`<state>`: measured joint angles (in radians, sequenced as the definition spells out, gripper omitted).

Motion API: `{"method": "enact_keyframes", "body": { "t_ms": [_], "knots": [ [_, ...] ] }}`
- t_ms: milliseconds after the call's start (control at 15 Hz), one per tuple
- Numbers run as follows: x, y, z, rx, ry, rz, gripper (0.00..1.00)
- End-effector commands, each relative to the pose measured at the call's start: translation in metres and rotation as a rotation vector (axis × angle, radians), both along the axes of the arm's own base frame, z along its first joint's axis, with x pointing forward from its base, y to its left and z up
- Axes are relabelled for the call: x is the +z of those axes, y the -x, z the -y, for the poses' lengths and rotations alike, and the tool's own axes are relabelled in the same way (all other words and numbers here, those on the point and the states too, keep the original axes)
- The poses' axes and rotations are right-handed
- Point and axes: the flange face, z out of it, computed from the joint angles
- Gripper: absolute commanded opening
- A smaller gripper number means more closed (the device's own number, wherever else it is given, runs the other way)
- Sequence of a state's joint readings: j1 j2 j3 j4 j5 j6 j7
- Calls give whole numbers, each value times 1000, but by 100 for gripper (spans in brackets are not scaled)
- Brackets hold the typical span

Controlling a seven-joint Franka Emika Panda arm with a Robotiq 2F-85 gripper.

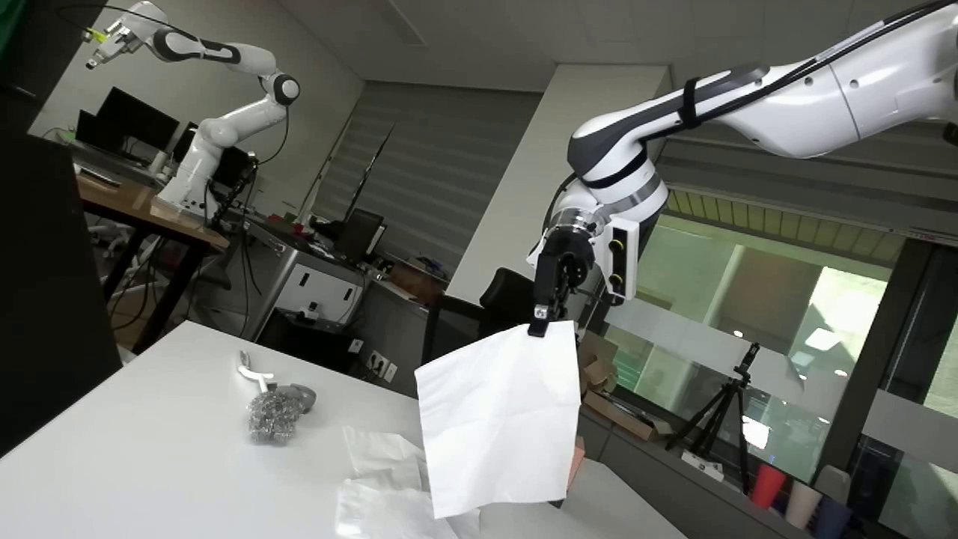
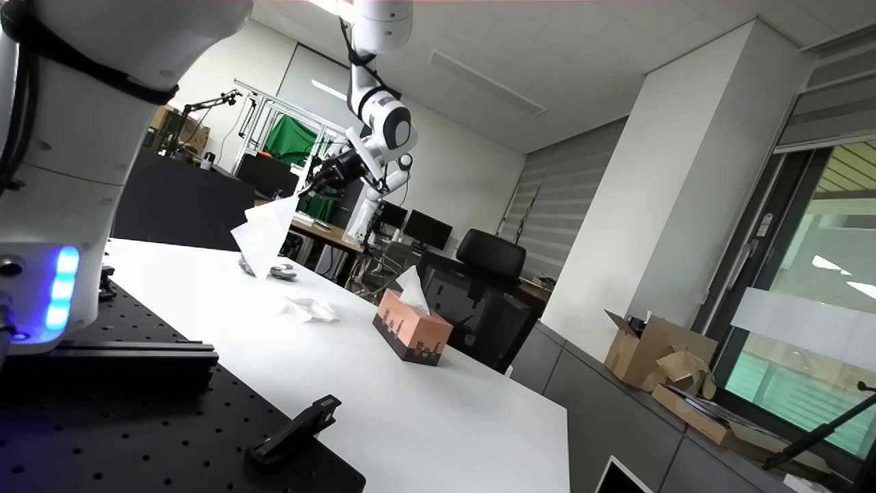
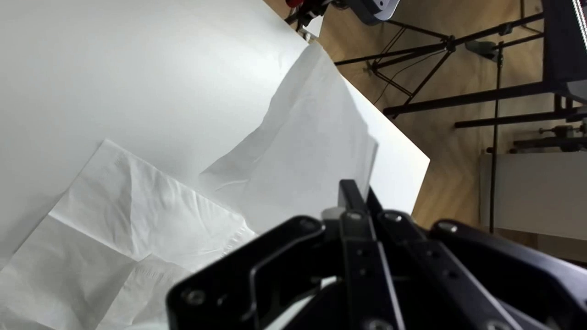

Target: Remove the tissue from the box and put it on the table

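Tissue, out of the tissue box and hanging well apart from it, with one corner higher than the box top. Robotiq gripper, clenched on that corner, with only thin paper between the fingertips. Not yet laid on the table; impossible to tell whether touching it at the lower edge.

Chief risk, as a judgement: release from too high. Likely nearly weightless, so apt to catch air, drift and settle folded, perhaps over the spread tissues near the box or on the silvery mesh scourer farther from it. Could also cling to one fingertip through static and get dragged back toward the box. Might tear or slip if moved fast, given so small a pinch. On a low swing toward the box, could snag the upright tissue at its top or shove the box aside.

For the hanging sheet, soft white paper, roughly square, faintly creased, with layered edges in the wrist view. Near the box, the same paper, rumpled, with straight fold lines and an embossed border. For the box itself, oblong cardboard, coral above a dark band, with dark printed figures. Farther off from it, a tangled, glinting ball of scourer, and grey and white pieces too unclear to name.
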<state>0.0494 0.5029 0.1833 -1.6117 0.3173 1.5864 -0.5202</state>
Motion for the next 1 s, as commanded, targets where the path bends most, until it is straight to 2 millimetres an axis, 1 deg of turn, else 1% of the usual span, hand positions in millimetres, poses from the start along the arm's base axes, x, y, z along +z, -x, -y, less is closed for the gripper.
{"method": "enact_keyframes", "body": {
  "t_ms": [0, 600, 667, 800, 933],
  "knots": [
    [0, -1, 1, -1, 0, -1, 1],
    [0, -1, 1, -3, 0, -1, 0],
    [-3, -1, 1, 4, -8, -3, 0],
    [-12, 0, -6, 56, -56, -18, 0],
    [-22, 0, -16, 138, -161, -36, 0]
  ]
}}
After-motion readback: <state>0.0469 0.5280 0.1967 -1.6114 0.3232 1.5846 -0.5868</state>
